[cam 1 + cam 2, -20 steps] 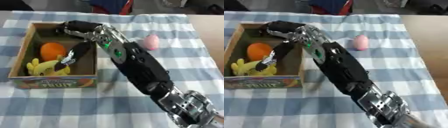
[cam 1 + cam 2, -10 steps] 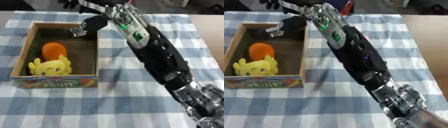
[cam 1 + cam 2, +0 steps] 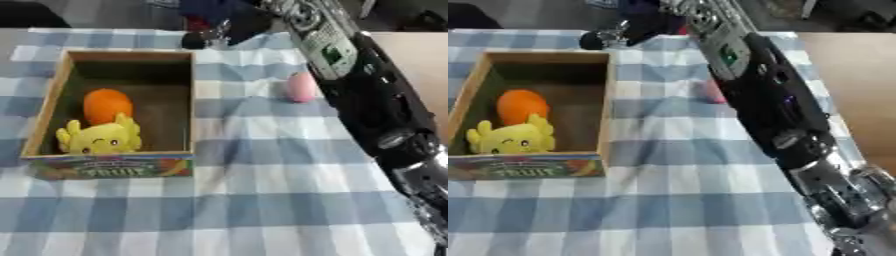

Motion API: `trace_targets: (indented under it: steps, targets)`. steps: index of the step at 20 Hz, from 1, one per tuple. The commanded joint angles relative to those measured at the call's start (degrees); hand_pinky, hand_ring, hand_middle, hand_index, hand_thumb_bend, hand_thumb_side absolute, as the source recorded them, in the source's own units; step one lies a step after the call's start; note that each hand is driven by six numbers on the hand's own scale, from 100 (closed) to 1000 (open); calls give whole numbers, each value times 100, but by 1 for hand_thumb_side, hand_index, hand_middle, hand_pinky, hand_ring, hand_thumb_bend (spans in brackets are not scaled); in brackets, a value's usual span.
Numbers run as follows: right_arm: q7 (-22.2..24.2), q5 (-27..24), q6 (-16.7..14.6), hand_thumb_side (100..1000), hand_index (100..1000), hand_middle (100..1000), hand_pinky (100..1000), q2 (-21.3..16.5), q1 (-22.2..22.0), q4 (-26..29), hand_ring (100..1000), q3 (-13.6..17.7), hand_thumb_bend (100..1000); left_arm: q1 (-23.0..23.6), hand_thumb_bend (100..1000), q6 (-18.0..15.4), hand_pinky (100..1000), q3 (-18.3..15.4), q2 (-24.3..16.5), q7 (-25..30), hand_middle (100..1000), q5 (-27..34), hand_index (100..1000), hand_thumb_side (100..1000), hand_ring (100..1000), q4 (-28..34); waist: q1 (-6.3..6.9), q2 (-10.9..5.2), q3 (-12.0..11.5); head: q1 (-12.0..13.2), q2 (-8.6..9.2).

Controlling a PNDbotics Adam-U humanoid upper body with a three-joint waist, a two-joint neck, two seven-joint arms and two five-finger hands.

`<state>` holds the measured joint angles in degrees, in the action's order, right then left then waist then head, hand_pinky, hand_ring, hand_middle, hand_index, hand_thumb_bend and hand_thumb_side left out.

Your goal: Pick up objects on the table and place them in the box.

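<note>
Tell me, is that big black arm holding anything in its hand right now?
Nothing seems to be held. The right hand is raised beyond the far edge of the box, blurred, with no object visible in it. The pink egg-shaped thing lies untouched on the tablecloth.

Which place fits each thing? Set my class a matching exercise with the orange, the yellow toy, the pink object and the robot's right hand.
Things:
1. orange
2. yellow toy
3. pink object
4. right hand

Places:
A. on the cloth, right of the box
B. past the box's far edge
C. in the box, nearest its front wall
D. in the box, behind the toy

Pairs: 1-D, 2-C, 3-A, 4-B
</note>
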<state>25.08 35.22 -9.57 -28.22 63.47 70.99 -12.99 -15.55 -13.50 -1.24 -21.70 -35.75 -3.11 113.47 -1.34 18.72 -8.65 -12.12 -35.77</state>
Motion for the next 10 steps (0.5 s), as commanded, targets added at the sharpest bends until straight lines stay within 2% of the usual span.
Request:
trace_targets:
  steps: [1, 5, 6, 7, 10]
  targets:
    - [-90, 68, -75, 763, 957, 835, 723, -449, 14, -48, 873, 96, 713, -5, 132, 7, 267, -68, -150, -24, 577, -39, 790, 786, 614, 112, 34, -156, 27, 63, -37]
    - [-51, -27, -134, 735, 955, 824, 723, -771, -168, -107, 875, 119, 704, 27, 132, 12, 267, -81, -164, -40, 578, -53, 790, 786, 616, 112, 51, -186, 94, 109, -46]
    - [-20, -55, -148, 698, 953, 816, 723, -847, -222, -114, 875, 116, 695, 32, 133, 13, 267, -84, -167, -44, 578, -57, 789, 785, 616, 112, 53, -191, 110, 120, -46]
    - [10, -85, -161, 719, 952, 812, 723, -918, -276, -112, 876, 116, 699, 36, 133, 15, 267, -87, -168, -48, 578, -60, 789, 785, 616, 112, 55, -194, 122, 127, -46]
    - [84, -124, -178, 683, 934, 798, 722, -1112, -455, -112, 876, 129, 690, 45, 133, 25, 267, -97, -172, -58, 578, -69, 789, 785, 616, 112, 54, -197, 151, 153, -43]
